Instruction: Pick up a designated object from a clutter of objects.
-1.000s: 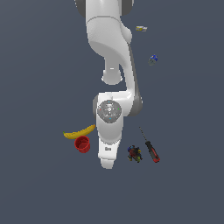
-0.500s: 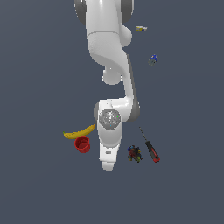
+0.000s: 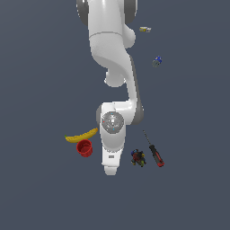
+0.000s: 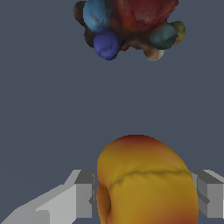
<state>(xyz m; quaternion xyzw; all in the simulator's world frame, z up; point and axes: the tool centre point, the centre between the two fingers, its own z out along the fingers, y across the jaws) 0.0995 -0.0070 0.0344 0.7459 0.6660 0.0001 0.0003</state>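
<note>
The round orange-and-red peach-like fruit is seen in the wrist view lying on a plain, flat dark grey-blue surface, set between the two grey fingers of the gripper, which are spread to either side of it; whether the pads are touching its skin cannot be told. In the exterior view the fruit is hidden beneath the white Franka arm, which is stretched forward and bent down so that its wrist points at the surface. A dark multicoloured lump is found near the gripper, a red-handled screwdriver just beyond it, and a red cup and yellow banana on the arm's other side, at the exterior view's left.
</note>
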